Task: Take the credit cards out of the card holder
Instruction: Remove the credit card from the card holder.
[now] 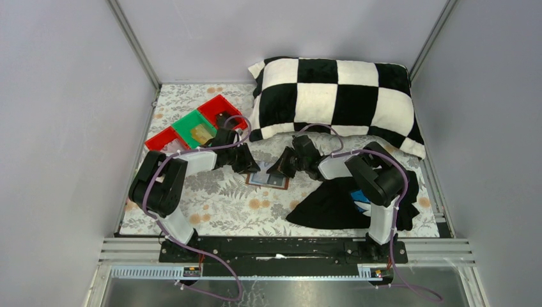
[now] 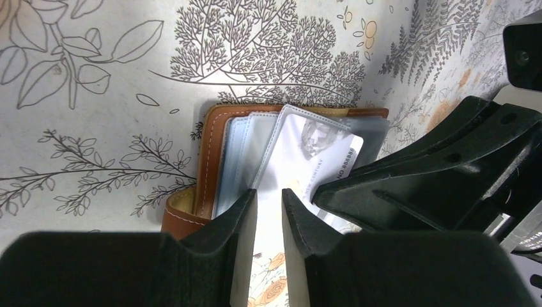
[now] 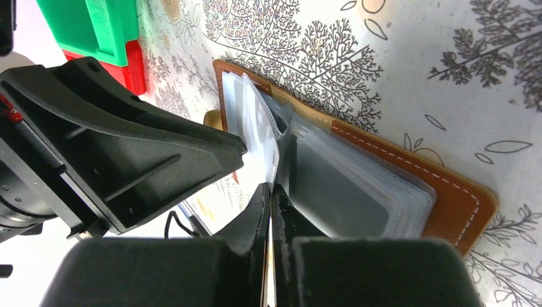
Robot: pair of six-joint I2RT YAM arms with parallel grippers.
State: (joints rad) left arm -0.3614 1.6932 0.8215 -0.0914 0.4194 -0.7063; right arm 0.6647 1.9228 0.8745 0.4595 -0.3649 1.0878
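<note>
right tool (image 3: 269, 192): pressed together on a thin pale edge, which we judge is the credit card (image 2: 323, 153), gripped at its corner so it can slide free.
left tool (image 2: 269, 199): a narrow gap, nothing between; we read it as bearing on the clear sleeves (image 2: 246, 150) to steady them.
card holder (image 2: 206, 153): open flat on the desk (image 2: 96, 128), between the left tool and the right tool.
credit card: seemingly partly out of its sleeve, slanting towards the right tool.
</note>
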